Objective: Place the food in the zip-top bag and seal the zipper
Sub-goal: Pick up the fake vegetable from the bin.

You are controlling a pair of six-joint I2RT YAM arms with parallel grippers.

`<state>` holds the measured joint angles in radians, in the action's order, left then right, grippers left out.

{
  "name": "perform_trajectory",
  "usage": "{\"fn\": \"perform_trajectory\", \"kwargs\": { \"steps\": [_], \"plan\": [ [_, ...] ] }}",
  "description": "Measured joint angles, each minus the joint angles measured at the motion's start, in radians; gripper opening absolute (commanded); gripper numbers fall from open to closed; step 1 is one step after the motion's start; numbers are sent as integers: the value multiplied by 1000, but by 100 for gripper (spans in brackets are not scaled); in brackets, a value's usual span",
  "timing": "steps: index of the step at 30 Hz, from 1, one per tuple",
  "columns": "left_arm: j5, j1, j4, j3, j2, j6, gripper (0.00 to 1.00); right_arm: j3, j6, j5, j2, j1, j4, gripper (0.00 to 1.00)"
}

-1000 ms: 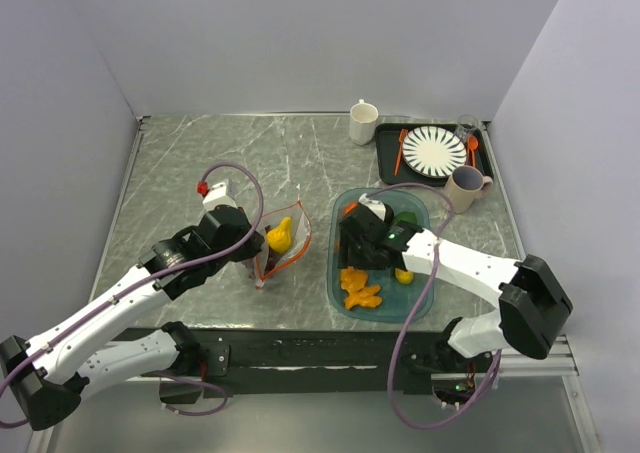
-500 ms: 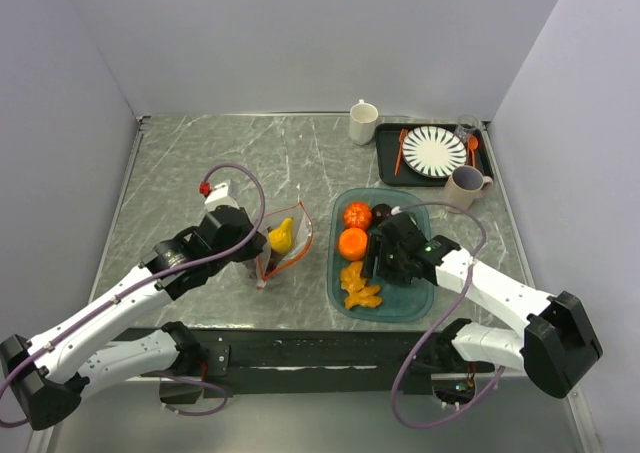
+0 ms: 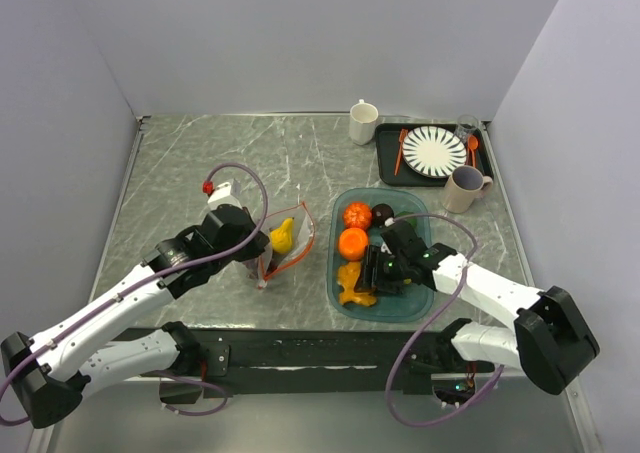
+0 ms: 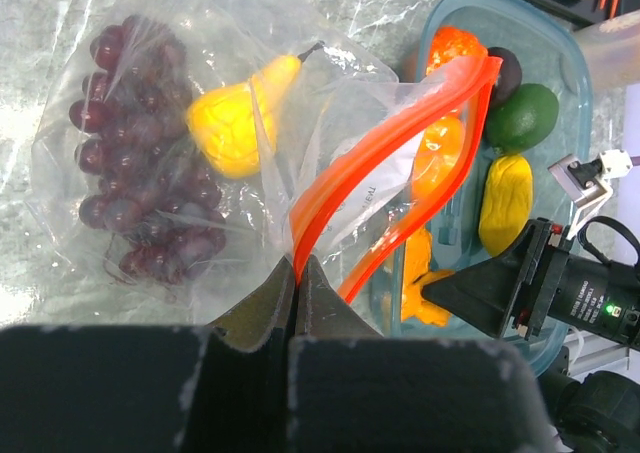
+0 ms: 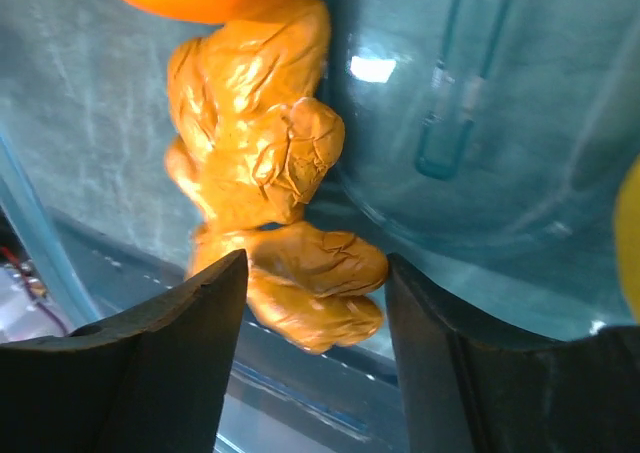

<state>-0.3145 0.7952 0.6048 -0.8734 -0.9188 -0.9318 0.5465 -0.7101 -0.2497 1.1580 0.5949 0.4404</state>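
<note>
Left gripper [image 4: 300,281]: closed tight on the near end of the thin orange-red zipper strip [image 4: 400,133] (beyond the pinch the two strips are parted).
Small transparent zip-top bag [image 3: 287,245]: laid on the grey marbled table [image 3: 200,153], just left of the translucent teal rectangular tray [image 3: 333,265], with its mouth turned toward the tray.
Inside the bag: a purple grape bunch [image 4: 140,148] and a yellow pear-shaped fruit [image 4: 235,118] are seen through the plastic.
Right gripper [image 5: 315,268]: held low inside the tray with its jaws spread wide; the lumpy orange-yellow piece [image 5: 265,163] is bracketed between them, and contact cannot be told.
Left in the tray: two orange rounds [image 3: 352,243], a dark plum [image 3: 382,213], a green fruit [image 4: 522,116] and a yellow oblong piece [image 4: 505,203].
</note>
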Motion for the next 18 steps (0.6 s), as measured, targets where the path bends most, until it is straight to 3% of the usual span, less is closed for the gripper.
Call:
{"fn": "perform_trajectory", "kwargs": {
  "steps": [8,13,14,15,18],
  "plan": [
    [2,0,2,0,-6,3,1,-43,-14,-55,34,-10,-96,48],
    [3,0,1,0,-6,3,1,-65,-36,-78,44,-11,-142,20],
    [3,0,1,1,-6,3,1,-66,-40,-81,44,-11,-148,7],
    [3,0,1,1,-6,3,1,-66,-44,-83,44,-13,-154,2],
    [3,0,1,2,-6,3,1,-66,-55,-93,43,-15,-168,0]
  ]
}}
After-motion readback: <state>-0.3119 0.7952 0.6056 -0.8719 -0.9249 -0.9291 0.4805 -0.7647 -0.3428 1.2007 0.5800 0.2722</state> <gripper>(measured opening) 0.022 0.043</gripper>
